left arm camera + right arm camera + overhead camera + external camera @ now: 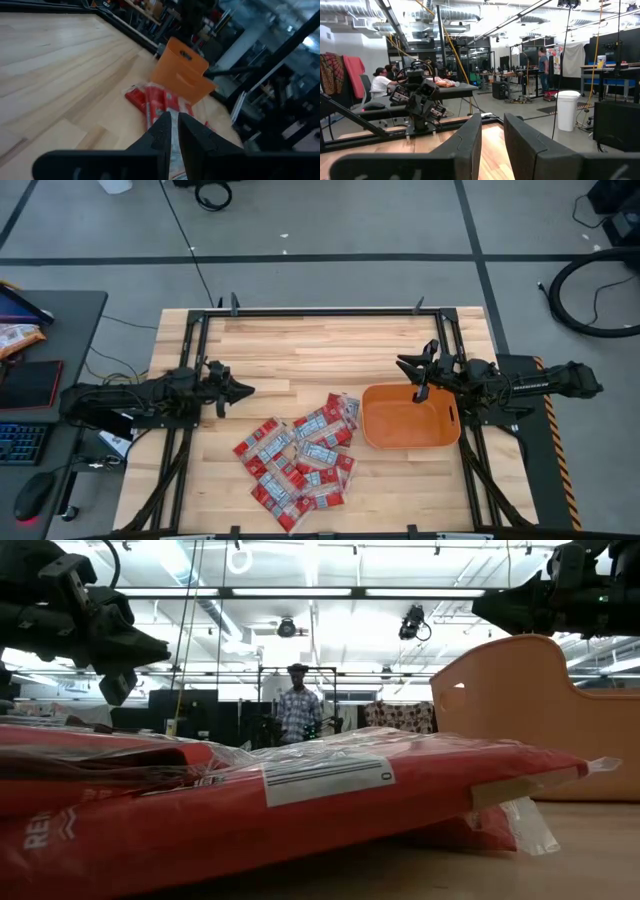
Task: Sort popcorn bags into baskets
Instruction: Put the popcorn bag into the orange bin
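Currently both grippers, left gripper [243, 392] and right gripper [404, 364], hover nearly closed and empty; overlapping popcorn bags [297, 461] risk multi-bag grasps beside the orange tub [410, 418].

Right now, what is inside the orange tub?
In the high view the orange tub shows only its bare orange floor, with no popcorn bags in it; they lie piled on the table beside it. The right gripper covers part of its far rim.

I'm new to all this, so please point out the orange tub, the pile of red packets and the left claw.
orange tub [372, 406]: high view, on its bare floor.
pile of red packets [300, 460]: high view, on a packet mid-pile.
left claw [246, 391]: high view, at its fingertips, above bare wood.
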You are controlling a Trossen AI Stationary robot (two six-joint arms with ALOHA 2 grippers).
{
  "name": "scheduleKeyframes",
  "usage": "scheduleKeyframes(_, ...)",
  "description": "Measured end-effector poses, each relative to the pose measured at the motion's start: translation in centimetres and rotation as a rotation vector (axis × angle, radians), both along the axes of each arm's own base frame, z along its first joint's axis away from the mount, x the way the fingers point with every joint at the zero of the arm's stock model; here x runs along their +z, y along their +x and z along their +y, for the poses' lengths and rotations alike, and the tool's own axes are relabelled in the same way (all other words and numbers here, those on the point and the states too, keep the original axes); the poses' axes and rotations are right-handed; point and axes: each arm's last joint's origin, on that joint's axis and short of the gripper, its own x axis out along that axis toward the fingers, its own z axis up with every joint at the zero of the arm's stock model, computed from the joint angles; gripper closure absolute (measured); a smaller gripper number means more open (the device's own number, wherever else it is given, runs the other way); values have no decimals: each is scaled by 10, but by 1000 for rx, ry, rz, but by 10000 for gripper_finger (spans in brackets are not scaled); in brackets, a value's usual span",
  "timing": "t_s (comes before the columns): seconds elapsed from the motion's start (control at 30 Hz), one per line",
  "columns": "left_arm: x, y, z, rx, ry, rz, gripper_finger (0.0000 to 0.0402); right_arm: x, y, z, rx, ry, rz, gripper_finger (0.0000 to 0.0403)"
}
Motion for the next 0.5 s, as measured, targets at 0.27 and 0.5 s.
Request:
scheduleKeyframes(0.27,8,0,1,25,-11,-87,365,0,0,0,-1,0,0,316)
scheduleKeyframes(0.5,3,0,-3,-106,53,-24,365,0,0,0,0,0,0,316)
